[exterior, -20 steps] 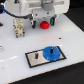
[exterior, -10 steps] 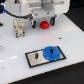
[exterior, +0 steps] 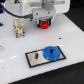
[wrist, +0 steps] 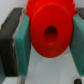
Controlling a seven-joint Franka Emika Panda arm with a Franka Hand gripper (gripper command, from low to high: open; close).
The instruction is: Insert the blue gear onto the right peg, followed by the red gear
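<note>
The red gear [exterior: 44, 24] rests on the white table at the back, with my gripper [exterior: 44, 22] shut on it. In the wrist view the red gear [wrist: 50, 30] fills the gap between the two teal pads [wrist: 21, 47], its dark centre hole facing the camera. The blue gear [exterior: 50, 52] lies flat on the right end of the black-framed plate [exterior: 33, 61], well in front of the gripper. The right peg sticks up through the blue gear's centre hole. The plate's other pin [exterior: 38, 54] stands bare to the exterior view's left of the blue gear.
A small beige-and-dark fixture [exterior: 18, 27] stands on the table at the exterior view's left of the gripper. The arm's white body [exterior: 42, 6] fills the top of the view. The table's front edge [exterior: 35, 79] runs close below the plate.
</note>
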